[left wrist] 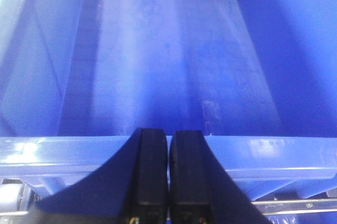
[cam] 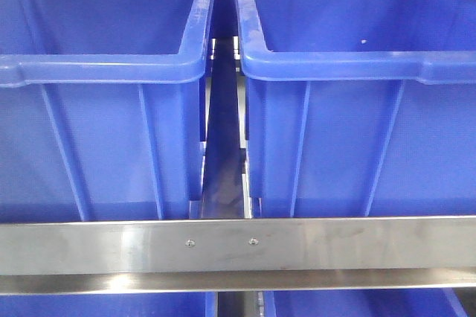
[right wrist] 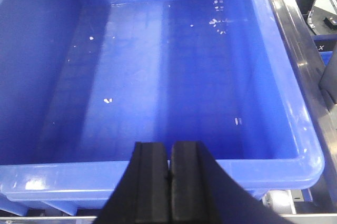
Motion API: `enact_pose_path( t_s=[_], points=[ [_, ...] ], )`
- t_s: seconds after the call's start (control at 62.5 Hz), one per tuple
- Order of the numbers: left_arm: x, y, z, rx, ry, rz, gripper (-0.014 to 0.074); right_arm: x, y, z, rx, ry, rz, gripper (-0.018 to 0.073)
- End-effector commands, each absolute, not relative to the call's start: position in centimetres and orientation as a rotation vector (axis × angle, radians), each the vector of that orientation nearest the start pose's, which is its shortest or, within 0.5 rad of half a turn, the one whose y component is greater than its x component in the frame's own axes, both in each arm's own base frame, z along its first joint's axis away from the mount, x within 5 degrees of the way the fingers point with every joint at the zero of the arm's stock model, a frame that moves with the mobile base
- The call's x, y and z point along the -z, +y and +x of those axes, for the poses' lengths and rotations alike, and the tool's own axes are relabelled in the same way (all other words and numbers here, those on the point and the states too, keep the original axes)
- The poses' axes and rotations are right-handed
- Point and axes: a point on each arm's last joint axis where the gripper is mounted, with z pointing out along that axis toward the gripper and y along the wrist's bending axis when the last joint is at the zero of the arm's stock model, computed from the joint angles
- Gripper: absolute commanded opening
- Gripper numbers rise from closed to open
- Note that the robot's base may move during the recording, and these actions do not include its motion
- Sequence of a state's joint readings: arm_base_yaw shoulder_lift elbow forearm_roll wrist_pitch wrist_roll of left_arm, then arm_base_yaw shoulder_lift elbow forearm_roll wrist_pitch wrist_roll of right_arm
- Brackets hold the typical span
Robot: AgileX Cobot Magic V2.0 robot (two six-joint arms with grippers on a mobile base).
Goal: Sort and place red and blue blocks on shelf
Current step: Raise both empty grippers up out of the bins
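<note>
- Left pincer [left wrist: 168, 174] pressed together, holding nothing, hovering over near rim of left blue bin [left wrist: 158, 77].
- Right pincer [right wrist: 169, 187] also pressed together, over right blue bin [right wrist: 158, 77] — white specks inside.
- Shelf rail [cam: 238, 246] runs below both bins; no blocks visible.

Almost nothing here can be read. The one legible mark is a single white letter "X" on a dark piece of equipment [right wrist: 322, 40] seen in the right wrist view, just beyond the steel shelf rail [right wrist: 295, 50] that runs along the right side of the blue bin [right wrist: 158, 77]. The bins themselves and the shiny front rail [cam: 238, 245] in the front view carry no label, number or brand that I can make out.
</note>
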State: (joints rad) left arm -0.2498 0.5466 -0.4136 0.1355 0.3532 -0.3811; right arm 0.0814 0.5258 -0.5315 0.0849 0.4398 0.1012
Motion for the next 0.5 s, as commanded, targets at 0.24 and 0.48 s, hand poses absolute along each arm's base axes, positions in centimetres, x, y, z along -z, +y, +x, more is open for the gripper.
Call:
enact_pose_path(
  t_s=[0.24, 0.48],
  points=[
    [-29.36, -2.59, 11.41, 0.305, 1.876, -0.015, 0.0123, -32.56, 1.18, 10.92, -0.202, 1.837, 0.055, 0.0049],
    [-29.36, -2.59, 11.41, 0.305, 1.876, -0.015, 0.0123, -32.56, 1.18, 10.92, -0.202, 1.837, 0.055, 0.0049]
  ],
)
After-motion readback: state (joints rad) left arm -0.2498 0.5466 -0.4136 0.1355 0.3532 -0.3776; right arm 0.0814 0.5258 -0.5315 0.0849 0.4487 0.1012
